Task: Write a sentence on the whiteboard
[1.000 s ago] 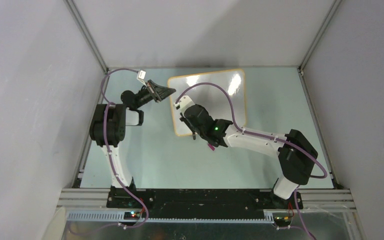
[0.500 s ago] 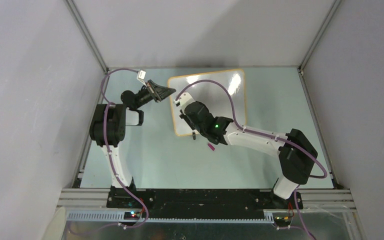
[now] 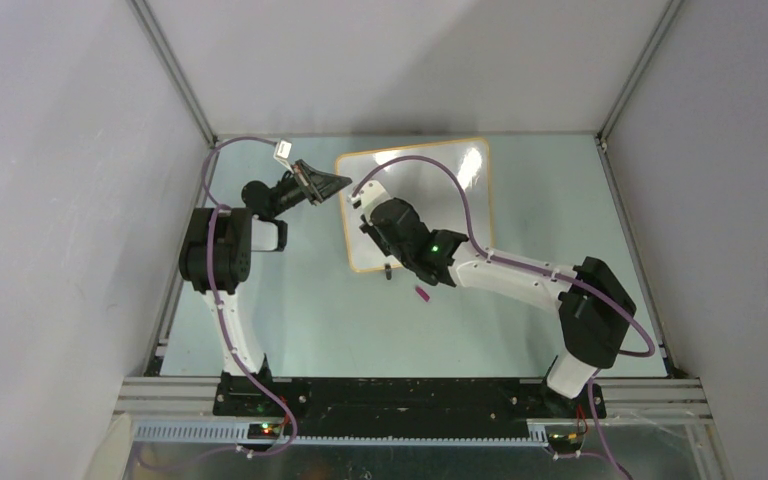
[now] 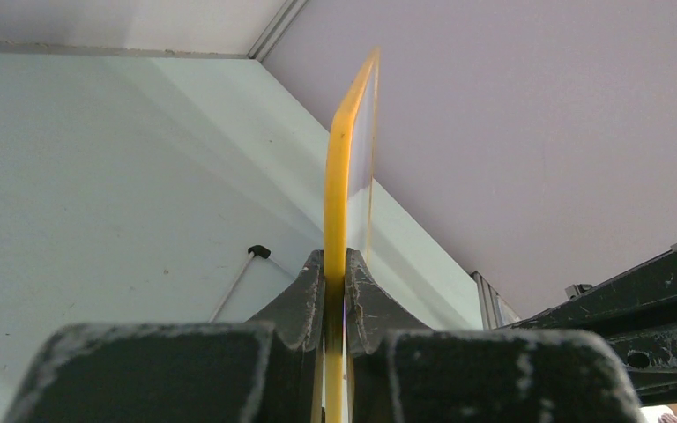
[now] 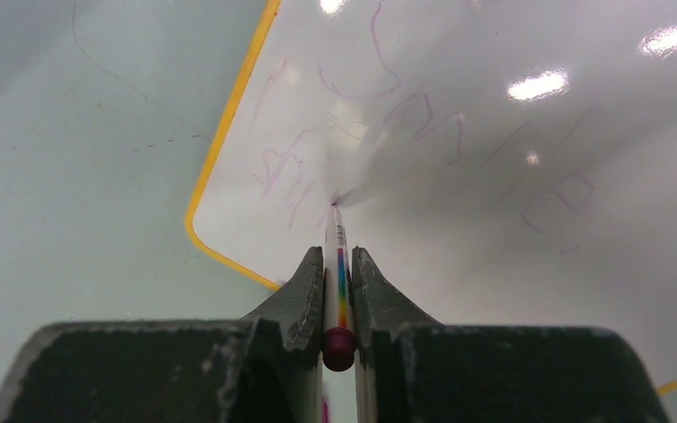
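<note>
There is one whiteboard (image 3: 420,195), one marker (image 5: 336,231) and one small loose purple piece (image 3: 423,294). Two arms work over them.

The whiteboard, glossy white in a thin orange-yellow frame, is held up above the far half of the desk (image 3: 310,300), near the back wall. The left hand (image 4: 335,275) reaches it from the left. Its two fingers are pressed together on the board's left edge toward its far end, with the yellow frame pinched between them.

The right hand (image 5: 338,257) hangs over the board's near-left corner and pinches the marker, a slim white barrel with a rainbow stripe and a dark purple end. The marker's tip touches the white surface just inside that rounded corner. Faint purple strokes (image 5: 379,79) are scattered over the board around the tip and beyond it; they cannot be read as letters.

The purple piece lies on the desk just off the board's near edge, beside the right arm and apart from both hands.

The desk is a pale, slightly greenish sheet with a few thin scratches. Plain grey-lilac walls (image 3: 60,200) close it in on three sides, with metal rails running up the two back corners. Ceiling lights show as bright patches on the board.
</note>
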### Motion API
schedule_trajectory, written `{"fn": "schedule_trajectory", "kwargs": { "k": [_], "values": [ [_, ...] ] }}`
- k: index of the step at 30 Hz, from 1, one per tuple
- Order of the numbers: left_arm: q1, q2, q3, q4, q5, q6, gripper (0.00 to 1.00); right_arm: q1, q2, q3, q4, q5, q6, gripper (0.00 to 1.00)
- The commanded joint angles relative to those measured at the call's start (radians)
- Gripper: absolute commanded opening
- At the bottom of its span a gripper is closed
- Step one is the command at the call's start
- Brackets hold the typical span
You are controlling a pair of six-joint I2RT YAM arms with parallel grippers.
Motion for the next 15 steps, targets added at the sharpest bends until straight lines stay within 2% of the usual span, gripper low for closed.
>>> {"fn": "schedule_trajectory", "kwargs": {
  "k": [1, 15],
  "values": [
    [-0.011, 0.021, 0.008, 0.026, 0.063, 0.031, 0.00, -0.024, 0.007, 0.039, -0.003, 0.021, -0.005, 0.00],
    [-0.011, 0.021, 0.010, 0.028, 0.064, 0.029, 0.00, -0.036, -0.005, 0.039, -0.041, 0.031, 0.015, 0.00]
  ]
}}
